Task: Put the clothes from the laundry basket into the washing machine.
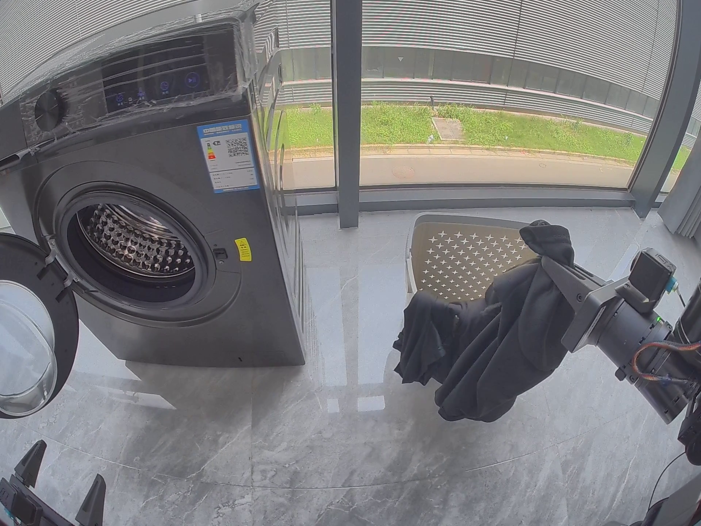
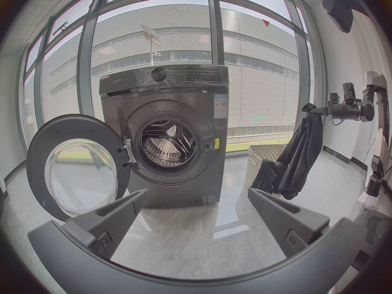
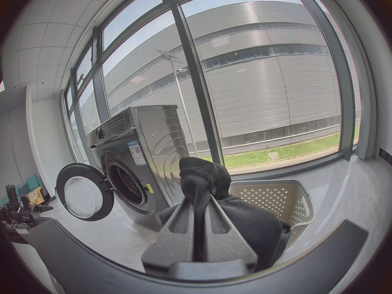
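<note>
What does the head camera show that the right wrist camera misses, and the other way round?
Head view: the black garment hanging full length from the right gripper, above the floor. Right wrist view: the fingers pressed shut on the garment's top fold, plus the ceiling. Both: the washing machine with its door open, and the laundry basket.

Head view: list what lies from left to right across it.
Open washer door → washing machine drum → window post → laundry basket → right gripper, clamped on the black garment hanging across the basket's front.
</note>
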`<state>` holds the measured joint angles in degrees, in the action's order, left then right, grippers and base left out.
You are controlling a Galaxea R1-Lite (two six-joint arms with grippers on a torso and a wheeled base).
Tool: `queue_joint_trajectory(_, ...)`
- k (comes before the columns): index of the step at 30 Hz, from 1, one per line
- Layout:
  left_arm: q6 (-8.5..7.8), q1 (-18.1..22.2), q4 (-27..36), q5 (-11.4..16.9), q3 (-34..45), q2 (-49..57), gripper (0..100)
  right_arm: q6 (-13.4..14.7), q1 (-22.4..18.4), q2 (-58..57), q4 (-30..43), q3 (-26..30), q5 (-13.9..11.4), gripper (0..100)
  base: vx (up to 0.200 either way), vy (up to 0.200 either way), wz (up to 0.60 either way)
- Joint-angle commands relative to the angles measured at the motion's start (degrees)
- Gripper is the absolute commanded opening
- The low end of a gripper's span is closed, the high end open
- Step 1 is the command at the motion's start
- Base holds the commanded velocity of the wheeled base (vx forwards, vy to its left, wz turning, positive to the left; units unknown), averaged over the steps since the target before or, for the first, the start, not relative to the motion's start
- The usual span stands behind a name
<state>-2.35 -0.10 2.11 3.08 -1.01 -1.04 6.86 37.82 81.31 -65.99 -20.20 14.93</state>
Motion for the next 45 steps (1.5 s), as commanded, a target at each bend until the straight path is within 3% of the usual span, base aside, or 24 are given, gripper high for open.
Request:
queue_joint_trajectory(1,-0.02,0.01,0.0,-0.01,1.01,1.04,100,-0.01,0.68,0.16,-0.19,-0.02,0.01,0,0.0,0.2,0.0)
queue_joint_trajectory(34,0.07,0.01,0.0,-0.01,1.01,1.04,100,2.01,4.46,-0.01,-0.72,1.04,-1.84,0,0.0,0.2,0.0)
queue_joint_trajectory(45,0.16,0.01,0.0,0.08,1.01,1.04,100,2.01,3.84,0.43,-0.72,0.86,-1.84,0,-0.036,0.0,0.0)
